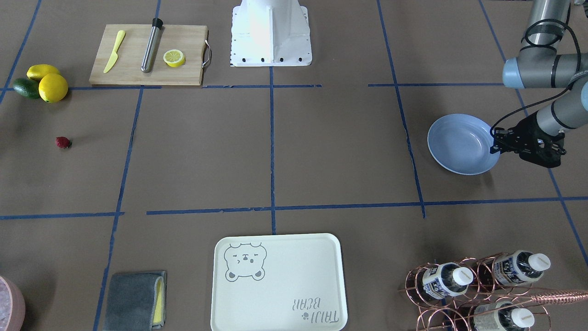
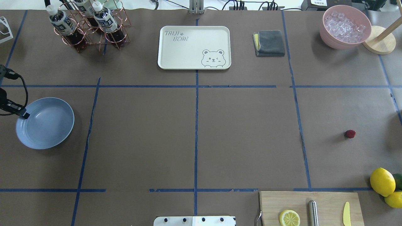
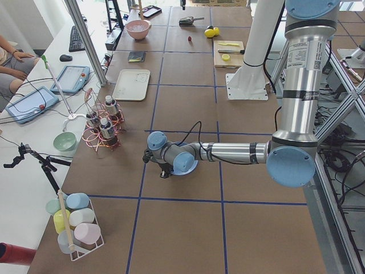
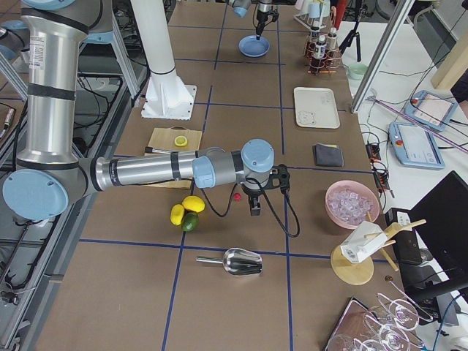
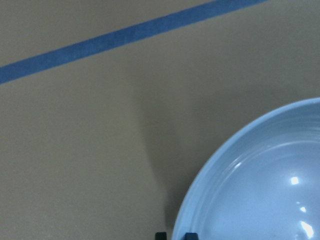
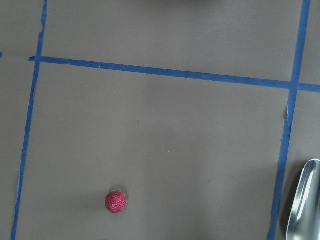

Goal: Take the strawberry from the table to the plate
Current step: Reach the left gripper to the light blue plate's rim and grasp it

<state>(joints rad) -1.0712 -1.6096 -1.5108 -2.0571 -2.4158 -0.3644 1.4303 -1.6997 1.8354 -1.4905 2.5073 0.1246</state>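
Though I cannot tell if my right gripper (image 4: 254, 208) is open, an off-centre pinch may roll the strawberry (image 1: 63, 142) away, while my left gripper (image 1: 495, 148) clasps the plate (image 1: 459, 142) rim.

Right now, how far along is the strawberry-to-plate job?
Done: nothing yet. The tiny dark-red strawberry lies on the brown paper table, and the glossy light-blue plate is empty. In hand: the right gripper hangs near the berry, and the left gripper sits at the plate's rim. Left: grasp the berry, carry it across, release it on the plate.
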